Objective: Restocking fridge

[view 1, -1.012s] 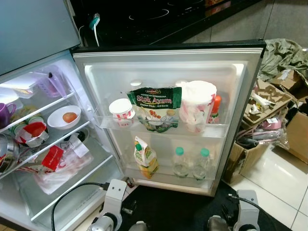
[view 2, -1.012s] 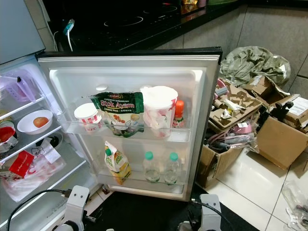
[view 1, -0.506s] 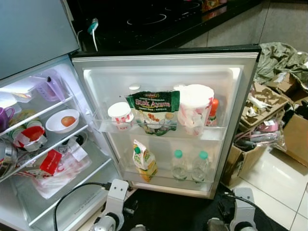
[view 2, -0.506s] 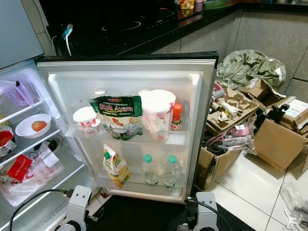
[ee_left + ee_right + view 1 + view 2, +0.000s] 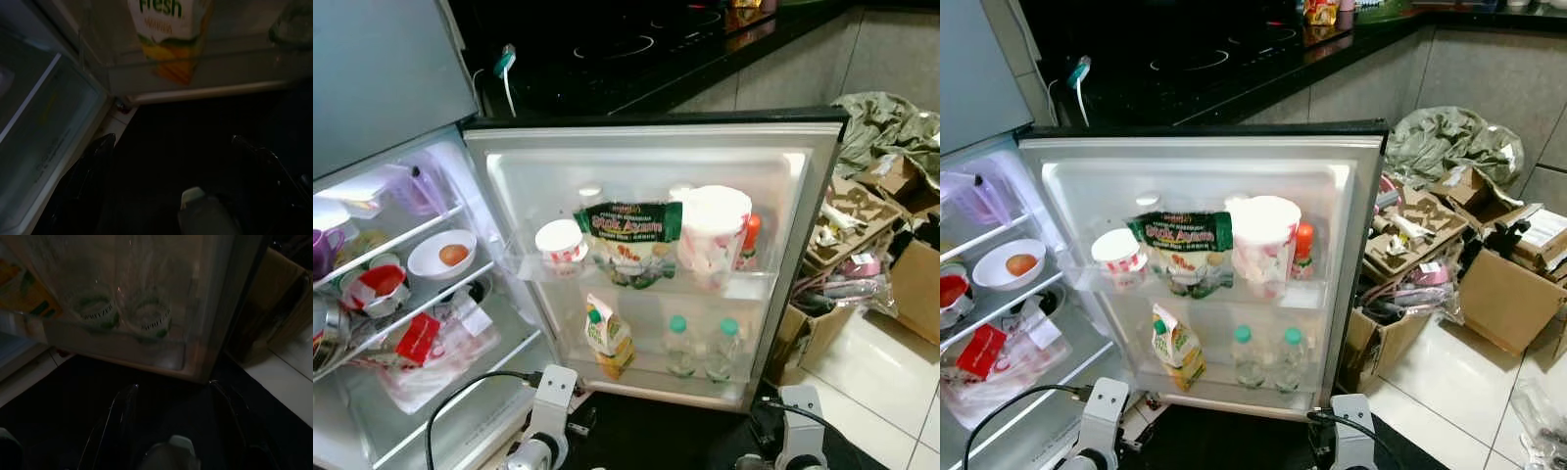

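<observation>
Both grippers hang low in front of the open fridge with nothing in them. The left gripper (image 5: 171,161) has its two black fingers spread wide apart over the dark floor mat (image 5: 656,436), and the right gripper (image 5: 171,406) is spread the same way, so my read is the arms are just parked while the robot looks things over.

Just past the left gripper's fingertips is the bottom door bin, with the juice carton (image 5: 607,338) leaning at its hinge end. It's probably tilted because there's slack beside it. Ahead of the right gripper, in that same bin, two water bottles (image 5: 700,345) stand upright and side by side, held in by the clear rail.

Higher and further from both grippers, the upper door shelf (image 5: 636,279) is packed: a small tub (image 5: 560,245), a green stock pouch (image 5: 628,240) propped against the door, a big cup (image 5: 713,235) and a red-capped sauce bottle (image 5: 749,240) squeezed into the corner.

Off to the left gripper's outer side, the main shelves hold a bowl (image 5: 440,257) with something orange in it and a red packet (image 5: 418,338).

Beyond the right gripper, cardboard boxes (image 5: 1489,284) clutter the tile. I can't tell from here what's meant to get restocked next.
</observation>
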Robot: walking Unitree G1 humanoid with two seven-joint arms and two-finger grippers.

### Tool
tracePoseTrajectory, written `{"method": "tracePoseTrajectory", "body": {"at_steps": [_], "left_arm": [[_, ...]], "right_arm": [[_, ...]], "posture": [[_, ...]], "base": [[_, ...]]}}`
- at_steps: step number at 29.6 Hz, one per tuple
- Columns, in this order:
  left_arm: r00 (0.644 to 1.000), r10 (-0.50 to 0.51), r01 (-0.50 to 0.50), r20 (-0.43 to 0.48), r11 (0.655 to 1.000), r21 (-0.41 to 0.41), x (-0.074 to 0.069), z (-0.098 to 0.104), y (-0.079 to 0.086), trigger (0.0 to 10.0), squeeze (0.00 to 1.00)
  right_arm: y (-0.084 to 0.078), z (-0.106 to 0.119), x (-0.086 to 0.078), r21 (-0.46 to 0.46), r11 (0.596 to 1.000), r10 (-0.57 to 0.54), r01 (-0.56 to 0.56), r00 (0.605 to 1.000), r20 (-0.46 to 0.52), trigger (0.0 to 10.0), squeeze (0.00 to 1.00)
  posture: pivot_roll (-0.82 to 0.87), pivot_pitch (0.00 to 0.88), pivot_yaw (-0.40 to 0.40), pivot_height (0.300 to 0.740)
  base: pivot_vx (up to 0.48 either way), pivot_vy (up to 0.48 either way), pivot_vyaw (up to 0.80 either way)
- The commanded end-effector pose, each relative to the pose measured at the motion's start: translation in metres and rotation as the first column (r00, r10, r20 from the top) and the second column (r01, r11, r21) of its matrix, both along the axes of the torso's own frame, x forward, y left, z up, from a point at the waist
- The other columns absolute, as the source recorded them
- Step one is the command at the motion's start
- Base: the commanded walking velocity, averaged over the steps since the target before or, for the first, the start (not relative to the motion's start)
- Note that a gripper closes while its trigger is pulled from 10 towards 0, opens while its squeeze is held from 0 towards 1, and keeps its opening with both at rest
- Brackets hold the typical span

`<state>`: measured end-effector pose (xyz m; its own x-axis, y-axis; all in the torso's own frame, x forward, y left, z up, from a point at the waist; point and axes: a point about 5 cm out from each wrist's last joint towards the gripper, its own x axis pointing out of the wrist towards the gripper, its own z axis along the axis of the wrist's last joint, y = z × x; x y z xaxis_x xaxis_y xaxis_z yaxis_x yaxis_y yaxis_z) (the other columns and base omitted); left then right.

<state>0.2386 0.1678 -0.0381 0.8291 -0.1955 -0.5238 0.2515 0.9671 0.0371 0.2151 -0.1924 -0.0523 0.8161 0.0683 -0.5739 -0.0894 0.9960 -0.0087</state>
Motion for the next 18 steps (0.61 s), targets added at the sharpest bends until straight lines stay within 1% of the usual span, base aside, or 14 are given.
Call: {"method": "tracePoseTrajectory", "body": {"at_steps": [1,2,8,10,18], "left_arm": [[1.0,0.007,-0.007,-0.022,1.0,0.008,-0.0065,-0.0055,-0.0002,10.0,0.0],[1.0,0.007,-0.007,-0.023,1.0,0.009,-0.0066,-0.0056,-0.0002,10.0,0.0],[1.0,0.012,-0.012,-0.018,1.0,0.003,-0.0066,-0.0056,-0.0012,10.0,0.0],[1.0,0.01,-0.01,-0.017,1.0,0.003,-0.0067,-0.0056,-0.0016,10.0,0.0],[1.0,-0.003,0.003,-0.014,1.0,0.006,-0.0058,-0.0051,-0.0025,10.0,0.0]], "right_arm": [[0.0081,-0.0016,-0.0013,0.046,0.998,0.033,-0.033,0.999,-0.005,10.0,0.0],[0.009,-0.0013,-0.0013,0.057,0.998,0.038,-0.038,0.999,-0.002,10.0,0.0],[0.0088,-0.0015,-0.0004,0.033,0.998,0.048,-0.048,0.999,-0.011,10.0,0.0],[0.0077,-0.001,0.0006,0.009,0.999,0.04,-0.04,0.999,-0.008,10.0,0.0],[0.0071,0.0018,0.0029,0.033,0.999,0.041,-0.041,0.999,0.019,10.0,0.0]], "posture": [[-0.12,0.018,0.058,0.659],[-0.12,0.018,0.058,0.659],[-0.11,0.022,0.05,0.684],[-0.11,0.024,0.049,0.684],[-0.12,0.028,0.056,0.684]], "base": [[0.0,0.0,0.0],[0.0,0.0,0.0],[0.0,0.0,0.0],[0.0,0.0,0.0],[0.0,0.0,0.0]]}}
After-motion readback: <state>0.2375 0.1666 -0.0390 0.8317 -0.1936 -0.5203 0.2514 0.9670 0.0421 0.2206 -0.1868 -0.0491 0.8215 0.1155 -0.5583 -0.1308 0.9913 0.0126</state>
